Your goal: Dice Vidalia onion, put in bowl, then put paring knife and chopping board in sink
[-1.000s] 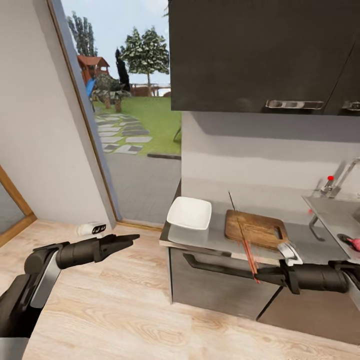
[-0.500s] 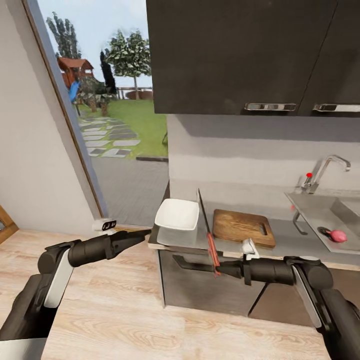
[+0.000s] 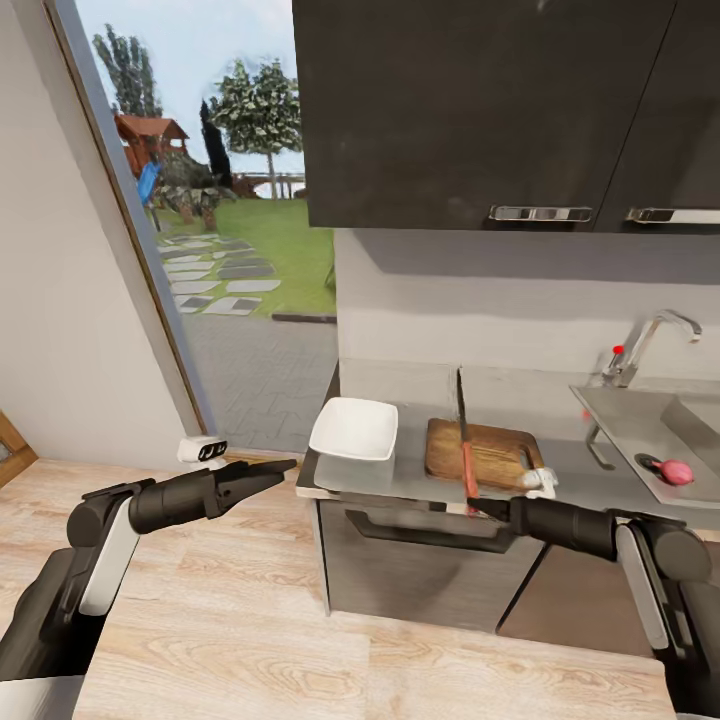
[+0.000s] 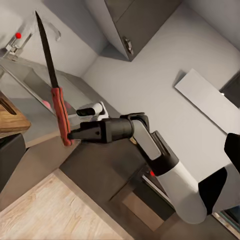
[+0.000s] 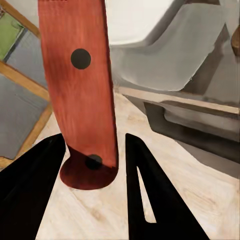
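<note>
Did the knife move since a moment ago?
Yes. The paring knife, held in the right gripper, went from beside the bowl rightward to in front of the chopping board.

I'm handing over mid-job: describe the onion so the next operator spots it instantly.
Find the chrome faucet at the right end of the countertop; the steel sink lies below it. The Vidalia onion sits in the basin, a small rounded pinkish-red bulb, the only coloured thing there.
</note>
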Tool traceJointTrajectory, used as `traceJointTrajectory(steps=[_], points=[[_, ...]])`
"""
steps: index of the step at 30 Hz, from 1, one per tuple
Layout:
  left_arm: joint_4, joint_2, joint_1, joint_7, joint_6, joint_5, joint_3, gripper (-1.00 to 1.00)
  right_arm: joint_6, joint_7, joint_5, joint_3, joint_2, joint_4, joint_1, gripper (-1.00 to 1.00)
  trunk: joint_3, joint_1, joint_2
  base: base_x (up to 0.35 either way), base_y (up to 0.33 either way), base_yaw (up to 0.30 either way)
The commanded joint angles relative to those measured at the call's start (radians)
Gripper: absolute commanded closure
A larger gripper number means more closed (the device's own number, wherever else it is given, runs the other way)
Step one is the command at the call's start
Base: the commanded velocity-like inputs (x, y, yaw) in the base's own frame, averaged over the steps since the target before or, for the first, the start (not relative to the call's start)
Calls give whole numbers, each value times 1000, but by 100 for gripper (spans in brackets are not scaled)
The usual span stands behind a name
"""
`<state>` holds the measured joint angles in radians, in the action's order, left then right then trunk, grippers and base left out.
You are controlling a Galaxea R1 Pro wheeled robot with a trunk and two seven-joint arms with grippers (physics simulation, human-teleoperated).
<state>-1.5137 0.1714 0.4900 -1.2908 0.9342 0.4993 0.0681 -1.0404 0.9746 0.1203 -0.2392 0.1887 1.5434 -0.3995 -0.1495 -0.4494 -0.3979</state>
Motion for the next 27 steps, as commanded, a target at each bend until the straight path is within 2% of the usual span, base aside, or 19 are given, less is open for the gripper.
traceJointTrajectory(steps=[1,8,10,11,12,15,18,21,23,27], points=[[0,0,1,-1,9,3,0,-100,-7,19,41,-7,5,4,-1,100,-2,-1,-2,0,0,0],[1,-1,1,1,11,3,0,-100,-7,130,58,-29,15,7,-1,100,-2,-1,-2,0,0,0],[1,-2,1,5,13,2,0,-100,8,156,60,-74,18,5,-1,100,-2,-1,-2,0,0,0],[1,-2,1,6,13,2,0,-100,19,166,60,-79,20,5,0,100,-2,-1,-2,0,0,0],[1,-3,1,6,13,2,-1,-100,26,180,55,-77,23,4,0,100,-2,-1,-2,0,0,0],[1,-5,1,7,10,2,-1,-100,43,240,54,-33,39,5,0,100,-2,-1,-2,0,0,0],[1,-7,1,7,9,2,-1,-100,83,278,46,-33,42,2,-1,100,-2,-1,-2,0,0,0],[1,-7,1,7,9,2,-1,-100,102,270,24,-37,42,-3,0,100,-2,-1,-2,0,0,0],[1,-7,1,7,8,2,-1,-100,150,264,1,-37,38,-4,0,100,-2,-1,-2,0,0,0],[1,-7,1,9,8,2,-1,-100,207,263,-8,-38,33,-11,1,100,-2,-1,-2,0,0,-6]])
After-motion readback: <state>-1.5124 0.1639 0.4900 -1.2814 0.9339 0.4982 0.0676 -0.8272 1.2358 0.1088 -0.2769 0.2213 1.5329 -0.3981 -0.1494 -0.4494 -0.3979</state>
